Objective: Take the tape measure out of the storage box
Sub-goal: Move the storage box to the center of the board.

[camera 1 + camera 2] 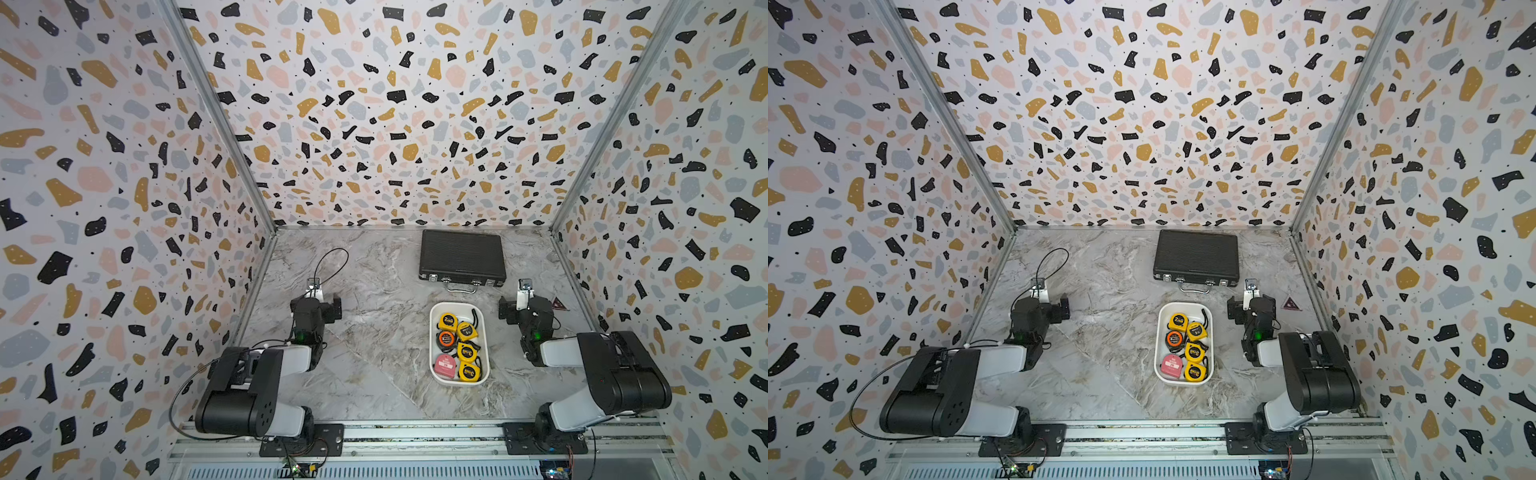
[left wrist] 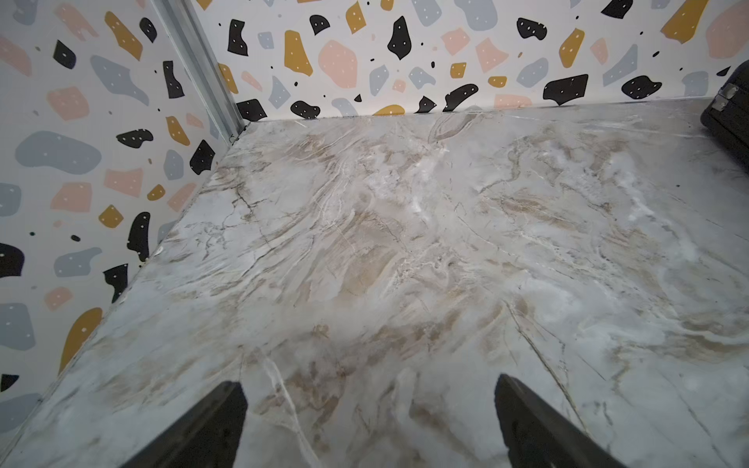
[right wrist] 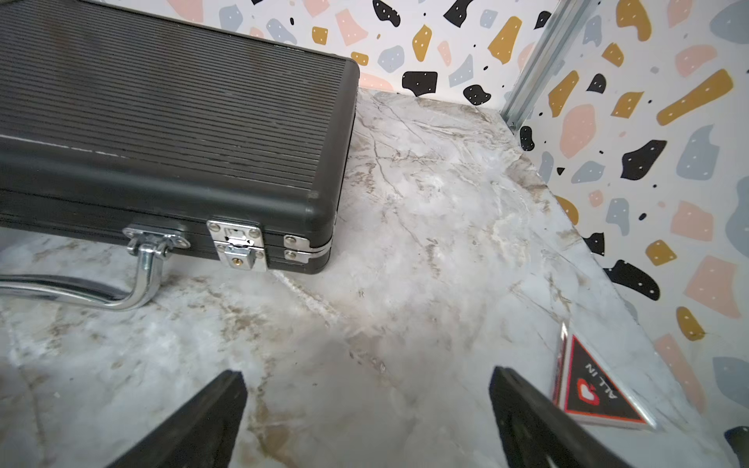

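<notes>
Over the marbled grey desk [image 1: 374,365], left gripper [image 2: 369,383] and right gripper [image 3: 367,372] gape wide and empty, approach unstarted; the right should reach toward 8 o'clock for a yellow tape measure [image 1: 466,331] in the shallow white plastic storage box [image 1: 432,353].

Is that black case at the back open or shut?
Shut. The black case lies flat, lid down on its base, and its metal latch is clasped across the seam.

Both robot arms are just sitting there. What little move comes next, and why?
Probably swing the right end effector over the storage box, above a yellow tape measure. It is open and empty, the box lies nearest it, and no tape measure is out yet.
</notes>
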